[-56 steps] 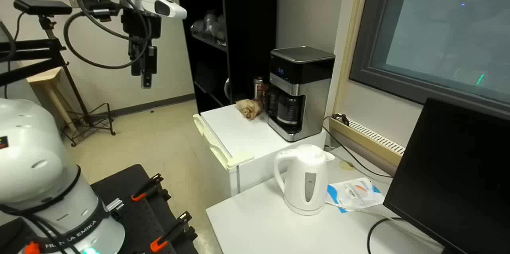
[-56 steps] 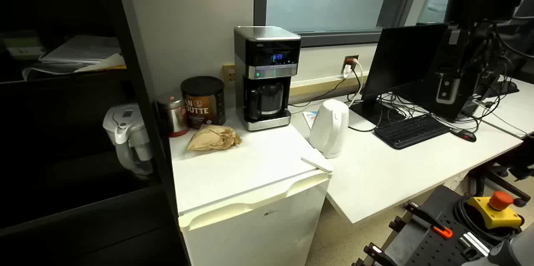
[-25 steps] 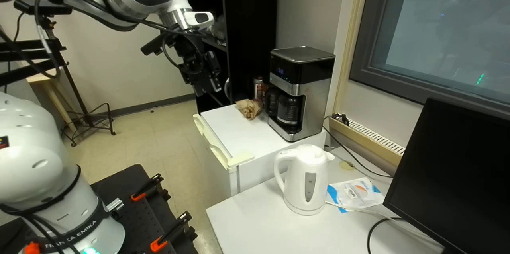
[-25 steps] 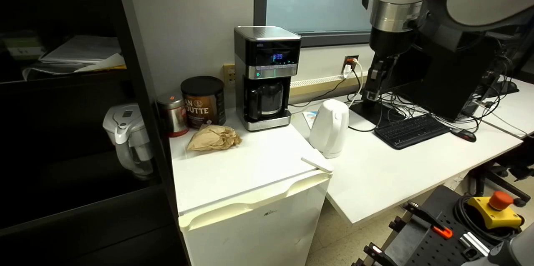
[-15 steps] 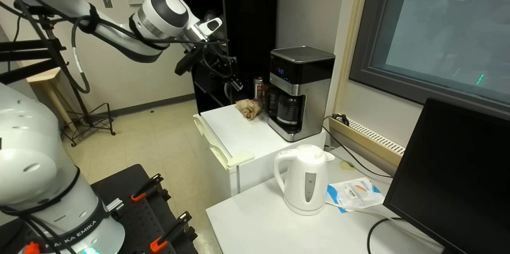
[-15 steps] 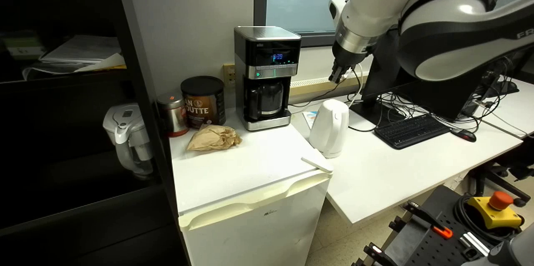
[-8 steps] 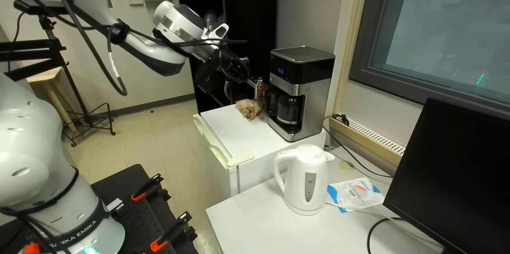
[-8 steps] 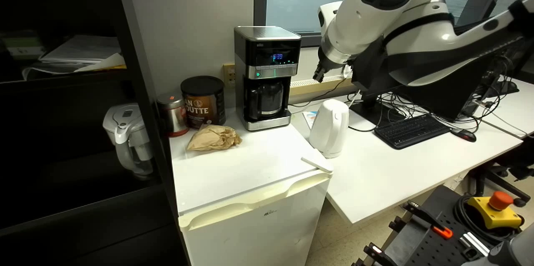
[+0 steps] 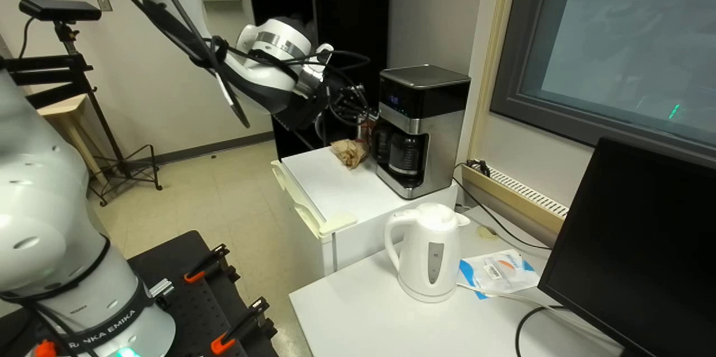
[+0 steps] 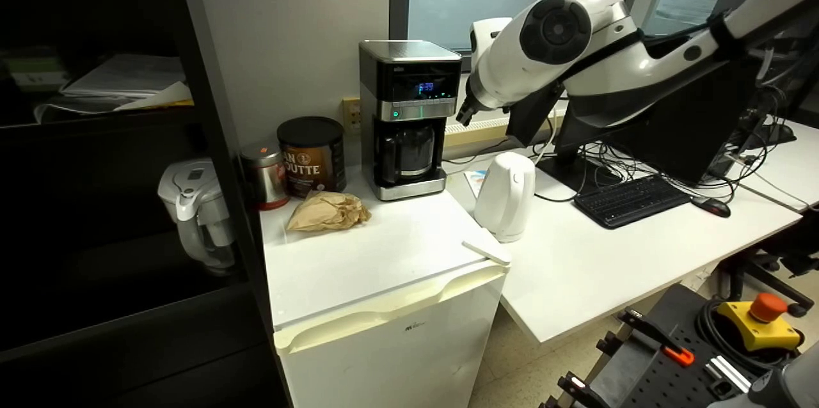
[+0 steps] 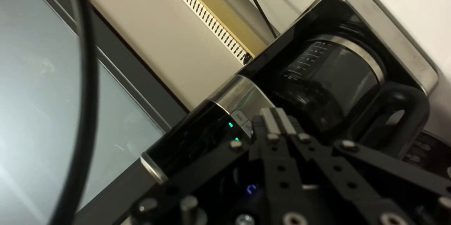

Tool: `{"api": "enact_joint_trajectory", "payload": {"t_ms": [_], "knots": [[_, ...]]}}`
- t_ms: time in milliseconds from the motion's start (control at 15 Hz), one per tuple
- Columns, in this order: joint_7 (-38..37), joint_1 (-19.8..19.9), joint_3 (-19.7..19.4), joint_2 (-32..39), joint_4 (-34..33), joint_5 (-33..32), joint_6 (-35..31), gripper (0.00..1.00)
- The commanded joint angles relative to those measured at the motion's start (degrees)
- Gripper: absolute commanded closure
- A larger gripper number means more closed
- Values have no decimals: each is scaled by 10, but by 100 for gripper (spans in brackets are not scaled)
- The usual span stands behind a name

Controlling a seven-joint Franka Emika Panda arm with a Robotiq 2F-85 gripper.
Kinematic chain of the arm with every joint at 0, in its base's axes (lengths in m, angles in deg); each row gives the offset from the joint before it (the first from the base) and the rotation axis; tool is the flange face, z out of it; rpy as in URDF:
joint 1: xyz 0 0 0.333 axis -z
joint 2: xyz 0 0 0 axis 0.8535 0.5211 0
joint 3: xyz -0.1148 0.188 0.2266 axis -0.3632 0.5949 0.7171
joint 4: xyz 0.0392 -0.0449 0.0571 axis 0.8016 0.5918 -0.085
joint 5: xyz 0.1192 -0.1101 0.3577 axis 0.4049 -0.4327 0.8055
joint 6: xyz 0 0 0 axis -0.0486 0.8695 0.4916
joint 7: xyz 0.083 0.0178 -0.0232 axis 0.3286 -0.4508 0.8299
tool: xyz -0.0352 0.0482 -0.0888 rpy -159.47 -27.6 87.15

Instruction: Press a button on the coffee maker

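Observation:
The coffee maker [image 10: 409, 53], a boxy black and silver machine with a lit blue display, stands upright in both exterior views. Its silver button strip [image 10: 419, 107] runs under the display. In the wrist view two grey buttons [image 11: 239, 116] show beside green lights; my fingers cover the others. My gripper [image 11: 278, 121] is shut with nothing between its fingertips, which lie in front of the silver band. An exterior view has the gripper [image 9: 373, 115] close to the machine's front at about band height. Whether it touches the panel I cannot tell.
Below the band sits the glass carafe [image 11: 334, 73] with its black handle. A crumpled paper bag [image 10: 328, 211] and a coffee can [image 10: 311, 155] share the fridge top [image 10: 377, 261]. The white kettle [image 9: 430, 256] stands on the adjoining desk, near a monitor [image 9: 632, 245].
The arm has come from high up, pointing down, to the coffee maker's front, and the gripper has tilted to point toward it. Coffee maker, kettle and bag have stayed put.

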Motion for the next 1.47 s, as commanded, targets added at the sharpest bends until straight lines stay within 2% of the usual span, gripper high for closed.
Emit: {"api": "enact_joint_trajectory", "payload": {"t_ms": [0, 667, 733, 933, 1333, 1400], "knots": [[-67, 0, 1, 52, -46, -62, 11, 100], [-163, 0, -2, 132, -118, -145, 43, 100], [-165, -34, -37, 136, -124, -143, 42, 100], [-174, -47, -53, 150, -137, -144, 44, 100], [-199, -61, -70, 164, -157, -148, 42, 100], [-207, -50, -58, 165, -157, -154, 43, 100]]}}
